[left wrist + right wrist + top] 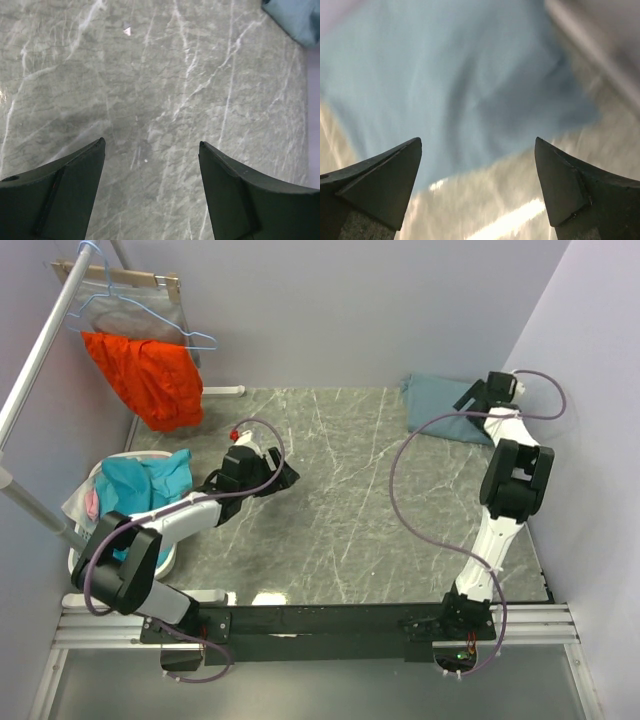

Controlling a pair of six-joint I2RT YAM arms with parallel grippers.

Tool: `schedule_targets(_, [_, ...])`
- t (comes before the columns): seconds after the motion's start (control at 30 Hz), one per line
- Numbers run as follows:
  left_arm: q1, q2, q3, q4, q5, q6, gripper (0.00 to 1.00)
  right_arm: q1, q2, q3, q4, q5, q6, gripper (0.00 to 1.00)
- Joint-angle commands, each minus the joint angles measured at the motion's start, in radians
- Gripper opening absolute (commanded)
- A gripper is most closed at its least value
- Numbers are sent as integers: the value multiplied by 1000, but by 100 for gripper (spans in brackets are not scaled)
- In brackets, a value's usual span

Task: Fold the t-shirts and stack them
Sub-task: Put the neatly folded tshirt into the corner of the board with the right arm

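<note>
A folded slate-blue t-shirt (440, 408) lies at the table's far right corner. It fills the upper part of the blurred right wrist view (445, 75) and shows as a corner in the left wrist view (297, 17). My right gripper (478, 392) is open and empty, just above the shirt's right side. My left gripper (290, 478) is open and empty, low over bare marble at the left-middle of the table. Bright turquoise cloth (150, 485) lies in a basket on the left.
A white laundry basket (170, 558) with turquoise and pink cloth stands at the left edge. An orange garment (145, 375) hangs from a blue hanger (150, 315) on a rail at the back left. Walls close in on the right and back.
</note>
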Motion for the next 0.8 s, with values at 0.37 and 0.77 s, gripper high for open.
schedule_targets(0.37, [-18,-261,-9,-96,-180,46,83,231,-464,-531,234,4,-90,100])
schedule_targets(0.77, [-18,-460,23,-320,-499,82,85,559,-778,-826,271,30,-75,100])
